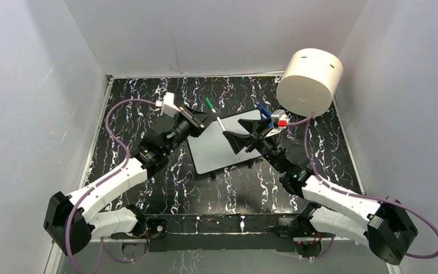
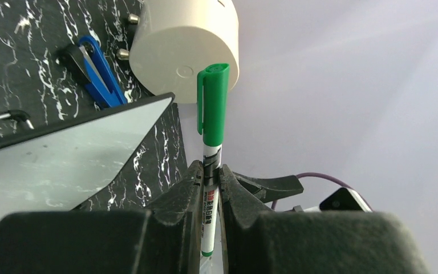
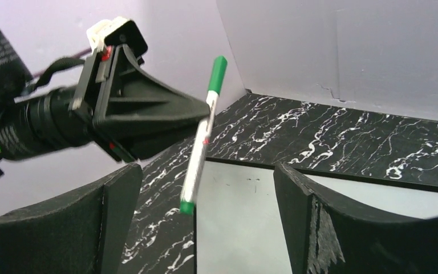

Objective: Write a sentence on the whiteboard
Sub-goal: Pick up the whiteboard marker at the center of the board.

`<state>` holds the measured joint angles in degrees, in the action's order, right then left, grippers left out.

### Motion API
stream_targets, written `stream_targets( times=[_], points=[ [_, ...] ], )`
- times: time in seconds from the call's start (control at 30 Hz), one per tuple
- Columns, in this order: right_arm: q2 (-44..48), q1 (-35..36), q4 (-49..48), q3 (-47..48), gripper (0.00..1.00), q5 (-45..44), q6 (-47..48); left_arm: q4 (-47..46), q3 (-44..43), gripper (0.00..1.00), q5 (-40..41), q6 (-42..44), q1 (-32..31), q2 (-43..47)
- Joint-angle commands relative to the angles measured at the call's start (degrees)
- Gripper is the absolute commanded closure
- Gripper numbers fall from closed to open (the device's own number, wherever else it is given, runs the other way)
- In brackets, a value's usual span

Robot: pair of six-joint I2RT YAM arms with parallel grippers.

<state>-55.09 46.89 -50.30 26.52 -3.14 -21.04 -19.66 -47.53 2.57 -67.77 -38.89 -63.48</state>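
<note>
On the surface: the whiteboard [image 1: 219,149] lies flat on the black, white-veined surface [image 1: 148,108], midway between the two arms and turned at a slant.
Whiteboard face: pale, with only faint grey smudges in the left wrist view [image 2: 57,154].
Left end effector [image 1: 204,118]: clenched on a marker [image 1: 209,104], which it grips about midway along the barrel.
Marker: white barrel with a green cap at its raised end and a small green tip at its lower end. It is held tilted over the board's far left corner. The lower end is well clear of the board.
Right end effector [image 1: 246,132]: released, jaws spread wide with nothing between them. It hovers over the far part of the board and faces the marker.
Right wrist view: the marker [image 3: 202,137] hangs between the two dark fingers [image 3: 114,205], beyond them.
Cream cylinder [image 1: 309,83]: in the far right corner, lying on its side.
Blue tool [image 2: 98,71]: on the surface between the cylinder and the board.
</note>
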Motion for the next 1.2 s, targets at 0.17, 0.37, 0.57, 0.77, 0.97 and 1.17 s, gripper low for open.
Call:
stream_targets(
  times=[0.17, 0.37, 0.57, 0.77, 0.97, 1.17],
  points=[
    [-2.56, 0.15, -11.32, 0.54, 0.14, -6.08, -6.29, -12.38, 2.49, 1.0, 14.91, -2.9, -9.47, -2.39],
    [-3.69, 0.2, -12.09, -0.31, 0.25, -6.89, -7.69, -15.04, 3.35, 1.0, 17.48, -6.36, -11.53, -3.78],
    [-4.06, 0.19, -12.29, -1.31, 0.38, -7.38, -8.19, -15.7, 4.1, 1.0, 19.5, -8.61, -12.5, -3.69],
    [-4.35, 0.14, -12.37, -1.19, 0.48, -7.54, -7.68, -16.4, 4.11, 1.0, 18.91, -9.74, -12.84, -4.16],
    [-5.28, 0.17, -13.07, -1.12, 0.55, -7.36, -7.7, -16.85, 4.37, 1.0, 18.5, -10.45, -12.96, -4.43],
    [-5.79, 0.18, -14.29, -1.14, 0.62, -6.77, -7.44, -16.9, 4.07, 1.0, 17.52, -11.03, -13.09, -5.13]
  ],
)
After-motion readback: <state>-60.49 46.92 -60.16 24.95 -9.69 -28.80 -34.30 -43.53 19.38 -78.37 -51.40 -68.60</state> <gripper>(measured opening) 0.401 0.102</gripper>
